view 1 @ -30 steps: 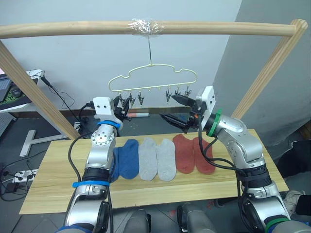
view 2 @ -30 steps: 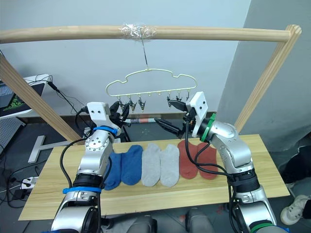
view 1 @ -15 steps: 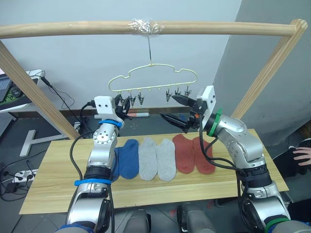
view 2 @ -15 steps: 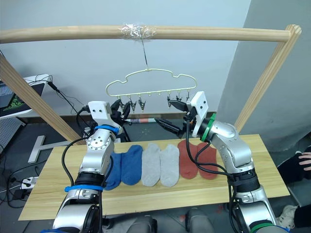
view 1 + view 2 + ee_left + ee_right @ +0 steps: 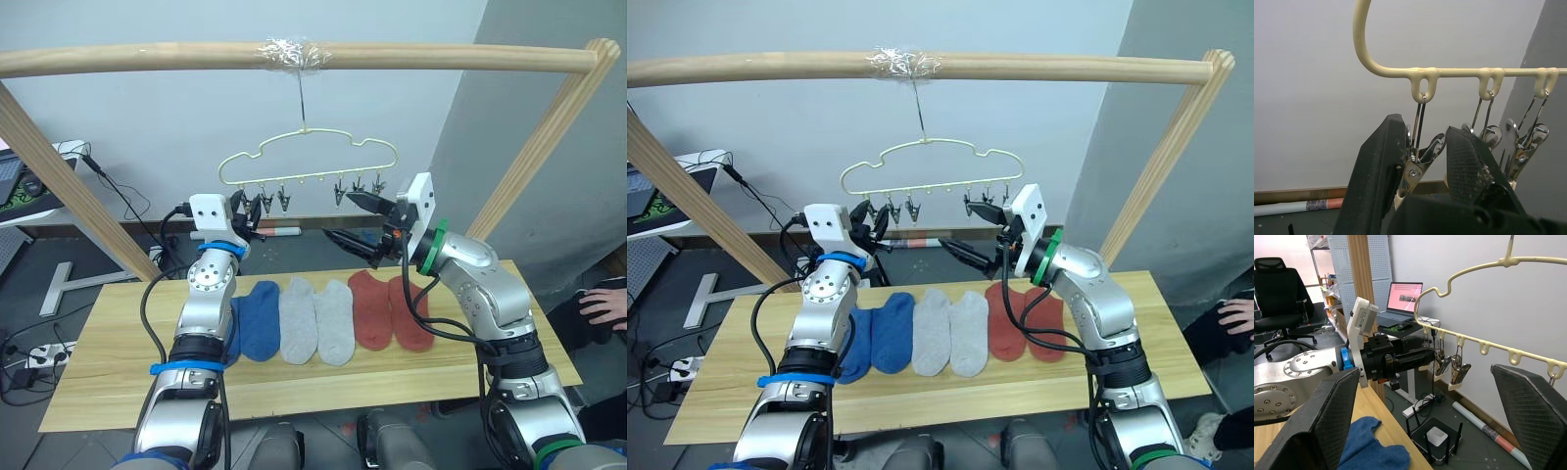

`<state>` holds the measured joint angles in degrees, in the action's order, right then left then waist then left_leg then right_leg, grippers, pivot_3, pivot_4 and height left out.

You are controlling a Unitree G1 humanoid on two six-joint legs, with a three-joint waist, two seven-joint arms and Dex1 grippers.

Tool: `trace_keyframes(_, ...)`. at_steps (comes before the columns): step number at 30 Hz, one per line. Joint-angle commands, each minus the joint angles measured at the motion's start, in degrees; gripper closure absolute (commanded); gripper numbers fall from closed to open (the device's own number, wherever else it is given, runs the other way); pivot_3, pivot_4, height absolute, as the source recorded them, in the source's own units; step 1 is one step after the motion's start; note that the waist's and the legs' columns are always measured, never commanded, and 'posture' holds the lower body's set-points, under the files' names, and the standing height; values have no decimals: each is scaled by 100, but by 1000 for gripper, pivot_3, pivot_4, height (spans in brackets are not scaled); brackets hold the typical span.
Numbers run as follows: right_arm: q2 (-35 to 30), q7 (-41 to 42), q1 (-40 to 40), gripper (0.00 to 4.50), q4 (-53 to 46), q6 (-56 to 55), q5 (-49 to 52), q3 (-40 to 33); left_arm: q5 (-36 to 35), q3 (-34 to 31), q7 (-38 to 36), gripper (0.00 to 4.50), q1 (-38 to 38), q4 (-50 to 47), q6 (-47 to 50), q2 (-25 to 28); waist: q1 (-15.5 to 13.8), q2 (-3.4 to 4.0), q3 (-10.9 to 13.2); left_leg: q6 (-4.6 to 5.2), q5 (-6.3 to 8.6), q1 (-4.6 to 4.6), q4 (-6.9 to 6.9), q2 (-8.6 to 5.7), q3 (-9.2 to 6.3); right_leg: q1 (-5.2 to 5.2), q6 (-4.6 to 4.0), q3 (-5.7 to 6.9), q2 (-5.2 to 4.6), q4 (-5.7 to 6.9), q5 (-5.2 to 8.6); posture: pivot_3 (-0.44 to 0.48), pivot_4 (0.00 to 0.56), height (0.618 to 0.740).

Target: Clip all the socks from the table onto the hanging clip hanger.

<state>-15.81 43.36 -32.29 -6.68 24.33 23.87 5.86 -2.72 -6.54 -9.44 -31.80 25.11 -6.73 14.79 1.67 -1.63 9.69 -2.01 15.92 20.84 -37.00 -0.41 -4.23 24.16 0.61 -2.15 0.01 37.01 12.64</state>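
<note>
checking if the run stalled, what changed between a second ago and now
Almost nothing. The left gripper stayed at the same height and sits around the end clip of the clip hanger. A person's hand came into view at the right edge. The right gripper stayed open near the hanger's right-end clips. All six socks stayed in their row on the table.

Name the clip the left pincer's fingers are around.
The leftmost clip, at the hanger's curved end: the left pincer's fingers flank it, while the others hang free.

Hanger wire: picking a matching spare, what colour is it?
Pale cream-yellow hanger, clearest in the left wrist view.
</note>
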Motion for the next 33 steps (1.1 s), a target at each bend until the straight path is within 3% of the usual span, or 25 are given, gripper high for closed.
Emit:
trace_keyframes(1,-2,-18,-118,0,-276,-24,99,-81,-63,-25,-74,3426,-34,-150,-165,8,0,0,0,0,0,0,0,0,0,0,0,0,0,0,0,4,168,740)
trace_keyframes(6,9,-26,-97,0,-302,-14,106,-71,-147,-58,-117,4489,-13,-178,-132,-16,0,0,0,0,0,0,0,0,0,0,0,0,0,0,0,6,167,740)
trace_keyframes(21,-90,-189,298,0,-157,-150,-327,94,-644,-171,-502,4489,265,-805,543,17,-3,0,0,0,0,0,0,0,-3,-2,0,1,0,0,0,8,166,740)
trace_keyframes(25,-650,-800,998,0,1174,-797,-1540,235,-1139,-227,-912,4489,468,-1340,1255,89,-23,-4,-1,0,0,-2,-1,-2,6,-8,1,1,-1,-3,1,15,164,740)
trace_keyframes(33,-974,-944,1008,0,2670,-1187,-2054,144,-1921,-324,-1593,4489,668,-2186,2792,557,64,-1,39,0,-1,-16,-2,4,53,-3,26,-13,12,6,16,19,170,740)
